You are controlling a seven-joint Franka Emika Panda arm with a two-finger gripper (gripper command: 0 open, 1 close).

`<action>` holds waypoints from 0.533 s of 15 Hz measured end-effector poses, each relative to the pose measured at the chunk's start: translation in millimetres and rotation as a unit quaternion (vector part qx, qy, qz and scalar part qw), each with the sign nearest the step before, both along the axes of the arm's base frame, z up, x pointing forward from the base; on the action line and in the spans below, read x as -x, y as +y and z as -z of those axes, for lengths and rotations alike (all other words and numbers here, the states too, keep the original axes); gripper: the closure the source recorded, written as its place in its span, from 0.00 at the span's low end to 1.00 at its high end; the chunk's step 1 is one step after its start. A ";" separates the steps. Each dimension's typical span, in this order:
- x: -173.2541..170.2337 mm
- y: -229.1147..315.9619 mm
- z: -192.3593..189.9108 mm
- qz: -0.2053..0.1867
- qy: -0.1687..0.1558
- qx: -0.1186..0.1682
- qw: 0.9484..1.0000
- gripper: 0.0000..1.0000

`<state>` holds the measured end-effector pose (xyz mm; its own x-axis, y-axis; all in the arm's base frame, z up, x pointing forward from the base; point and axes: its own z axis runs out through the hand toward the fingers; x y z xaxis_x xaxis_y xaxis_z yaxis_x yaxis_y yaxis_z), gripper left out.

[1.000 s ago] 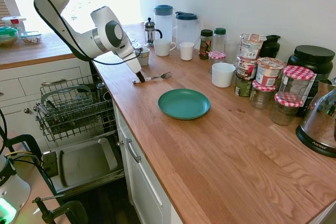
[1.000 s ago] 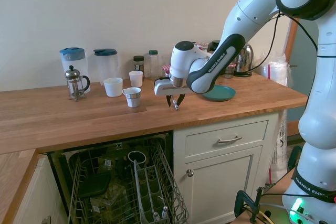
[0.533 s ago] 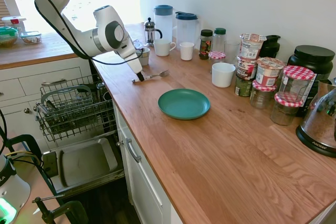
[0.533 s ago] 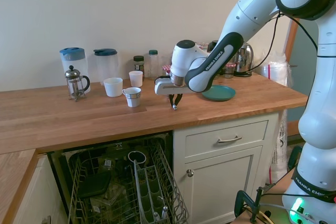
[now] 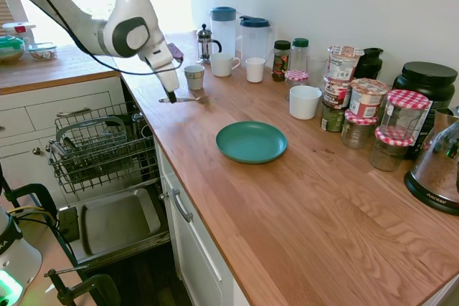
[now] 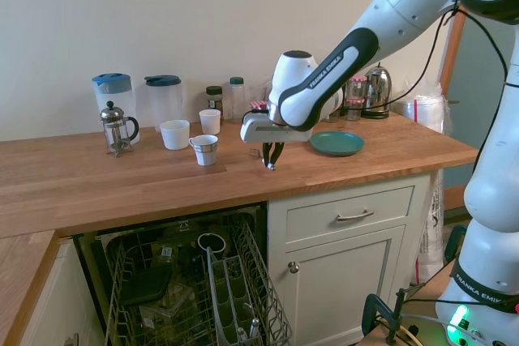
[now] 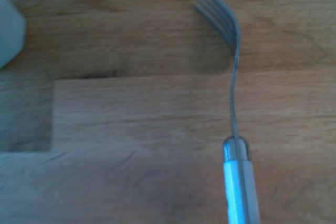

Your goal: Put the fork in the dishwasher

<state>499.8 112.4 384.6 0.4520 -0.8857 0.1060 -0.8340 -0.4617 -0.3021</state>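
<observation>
Fork (image 5: 188, 98) sits pinched by its handle end in the gripper (image 5: 171, 97), held roughly level just above the counter (image 5: 287, 198), upper left of centre in the first exterior view; the tines point away from the fingers toward the small cup (image 5: 193, 77); in the wrist view the fork (image 7: 234, 93) runs up from the bottom edge with wood grain behind it, tines at the top. Jaws stand narrow, closed on the handle; in the second exterior view the gripper (image 6: 272, 156) hangs near the counter's front edge, centre frame, and the fork itself is too slim to make out there.

Judged by its look, the fork is light and stiff, metal with a white plastic-looking handle; a grip this far out on the handle leaves a long lever, so it could pivot or slip between the pads if swung fast; a hold nearer the middle would be steadier.

Outward from there: the teal plate (image 5: 252, 141) lies well apart at centre; the dishwasher (image 5: 107, 177) stands open at lower left, its rack (image 6: 195, 289) pulled out below the counter.
</observation>
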 end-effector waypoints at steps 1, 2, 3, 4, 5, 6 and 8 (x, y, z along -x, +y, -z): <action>12.8 5.6 -17.9 -0.012 0.006 -0.001 1.000 1.00; 27.7 11.1 -33.4 -0.021 0.015 0.001 1.000 1.00; 42.4 17.2 -43.2 -0.030 0.028 0.003 0.999 1.00; 57.9 25.8 -50.4 -0.043 0.043 0.004 0.998 1.00; 74.2 38.1 -56.9 -0.062 0.059 0.003 0.996 1.00; 89.8 51.6 -63.7 -0.080 0.071 0.001 0.994 1.00; 118.0 78.0 -75.0 -0.115 0.092 0.000 0.989 1.00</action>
